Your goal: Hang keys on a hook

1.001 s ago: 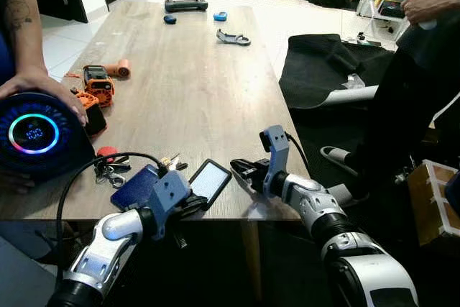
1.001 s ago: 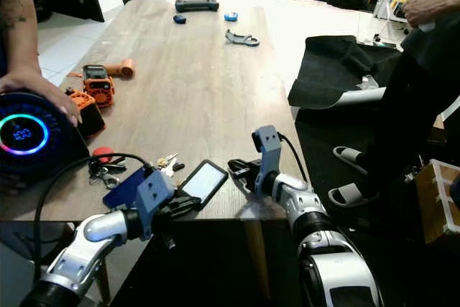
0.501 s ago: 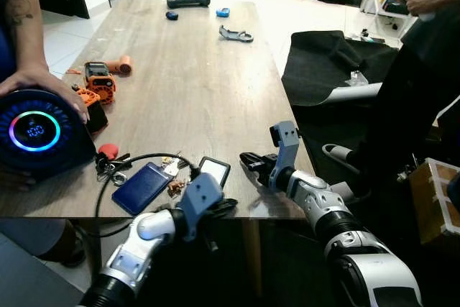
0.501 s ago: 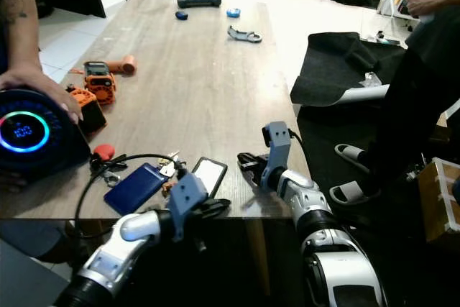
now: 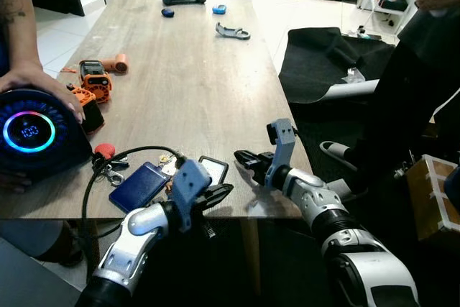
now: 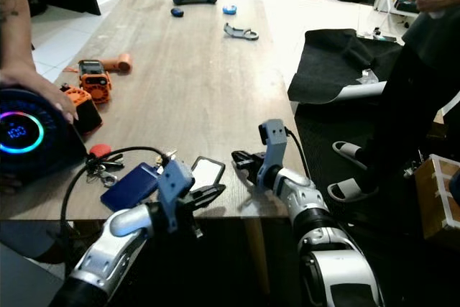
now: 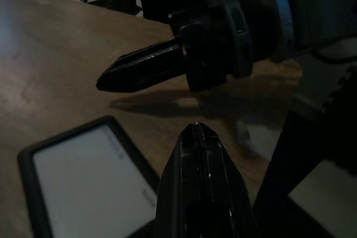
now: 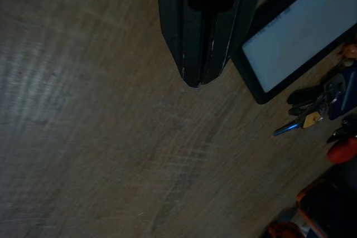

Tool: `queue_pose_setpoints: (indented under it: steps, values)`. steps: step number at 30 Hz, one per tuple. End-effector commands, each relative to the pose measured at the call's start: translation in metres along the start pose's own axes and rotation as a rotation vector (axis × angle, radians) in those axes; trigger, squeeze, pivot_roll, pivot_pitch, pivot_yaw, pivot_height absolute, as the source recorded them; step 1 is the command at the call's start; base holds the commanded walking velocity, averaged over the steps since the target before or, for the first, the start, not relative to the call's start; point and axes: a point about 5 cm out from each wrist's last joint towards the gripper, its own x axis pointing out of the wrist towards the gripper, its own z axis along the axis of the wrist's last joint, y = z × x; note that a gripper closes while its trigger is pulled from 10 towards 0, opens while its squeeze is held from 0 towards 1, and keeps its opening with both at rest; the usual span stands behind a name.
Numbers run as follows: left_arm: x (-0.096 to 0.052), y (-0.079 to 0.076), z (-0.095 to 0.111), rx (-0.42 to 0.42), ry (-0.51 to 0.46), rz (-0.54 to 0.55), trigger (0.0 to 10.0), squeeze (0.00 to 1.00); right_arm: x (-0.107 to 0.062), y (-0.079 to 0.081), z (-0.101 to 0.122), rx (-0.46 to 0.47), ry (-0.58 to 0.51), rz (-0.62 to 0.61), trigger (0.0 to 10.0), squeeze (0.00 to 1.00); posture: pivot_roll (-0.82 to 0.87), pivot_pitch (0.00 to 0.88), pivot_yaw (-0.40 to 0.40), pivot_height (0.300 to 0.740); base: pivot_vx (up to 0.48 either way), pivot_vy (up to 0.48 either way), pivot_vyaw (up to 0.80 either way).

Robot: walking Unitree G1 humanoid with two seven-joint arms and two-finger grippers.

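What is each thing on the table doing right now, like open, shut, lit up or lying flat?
Left end effector: shut, empty, over the table's near edge.
Right end effector: shut, empty, low over the table.
Keys: lying flat on the table, not picked up.
Phone: flat, screen up.
Blue card holder: lying flat.
Round speaker: ring lit up, a person's hand resting on it.

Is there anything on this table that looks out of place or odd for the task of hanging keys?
Yes, mildly. The keys lie loose on the table near its front edge, tangled among a blue card holder, a black cable and a phone-like device. No hook can be made out in these views. Both grippers, left and right, are shut and hold nothing.
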Motion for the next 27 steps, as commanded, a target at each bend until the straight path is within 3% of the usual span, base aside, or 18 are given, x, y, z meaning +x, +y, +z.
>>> queue_pose_setpoints:
  steps: [1, 6, 9, 11, 12, 13, 14, 18, 23, 24, 27]
  values:
    - [-0.006, 0.003, 0.003, -0.025, -0.024, 0.02, 10.0, 0.0, -0.001, 0.0, -0.009, 0.016, 0.026, -0.005, 10.0, 0.0, 0.09, 0.172, -0.051, 0.74, 0.0, 0.0, 0.0]
    - [-0.014, 0.009, 0.002, -0.014, -0.005, 0.072, 10.0, 0.0, 0.0, 0.0, -0.009, -0.01, 0.022, -0.022, 10.0, 0.0, 0.09, 0.171, -0.051, 0.74, 0.0, 0.0, 0.0]
    - [-0.027, 0.015, -0.011, 0.096, 0.098, 0.142, 10.0, 0.0, 0.0, -0.001, -0.011, -0.049, 0.016, -0.07, 10.0, 0.0, 0.09, 0.168, -0.052, 0.74, 0.0, 0.0, 0.0]
    - [-0.027, 0.015, -0.011, 0.096, 0.098, 0.142, 10.0, 0.0, 0.0, -0.001, -0.011, -0.049, 0.016, -0.07, 10.0, 0.0, 0.09, 0.168, -0.052, 0.74, 0.0, 0.0, 0.0]
    - [-0.03, 0.018, -0.011, 0.115, 0.101, 0.177, 10.0, 0.0, 0.0, -0.001, -0.011, -0.037, 0.011, -0.063, 10.0, 0.66, 0.09, 0.166, -0.053, 0.74, 0.0, 0.0, 0.0]
    - [-0.03, 0.018, -0.011, 0.115, 0.101, 0.177, 10.0, 0.0, 0.0, -0.001, -0.011, -0.037, 0.011, -0.063, 10.0, 0.66, 0.09, 0.166, -0.053, 0.74, 0.0, 0.0, 0.0]
    - [-0.032, 0.021, -0.01, 0.129, 0.096, 0.215, 10.0, 0.0, 0.0, 0.001, -0.011, -0.027, 0.012, -0.037, 10.0, 1.0, 0.09, 0.166, -0.054, 0.74, 0.0, 0.0, 0.0]
    - [-0.042, 0.024, -0.013, 0.142, 0.129, 0.253, 10.0, 0.0, 0.0, 0.003, -0.013, -0.035, 0.027, 0.012, 10.0, 1.0, 0.09, 0.163, -0.058, 0.74, 0.0, 0.0, 0.0]
    - [-0.048, 0.023, -0.017, 0.148, 0.157, 0.244, 10.0, 0.0, -0.001, -0.001, -0.013, -0.04, 0.03, -0.039, 10.0, 1.0, 0.09, 0.157, -0.06, 0.74, 0.0, 0.0, 0.0]
    - [-0.05, 0.023, -0.018, 0.156, 0.167, 0.239, 10.0, 0.0, -0.001, -0.002, -0.013, -0.034, 0.03, -0.062, 10.0, 0.01, 0.09, 0.157, -0.06, 0.74, 0.0, 0.0, 0.0]
    - [-0.05, 0.023, -0.018, 0.158, 0.172, 0.235, 10.0, 0.0, -0.001, -0.003, -0.013, -0.03, 0.031, -0.071, 10.0, 0.01, 0.09, 0.157, -0.06, 0.74, 0.0, 0.0, 0.0]
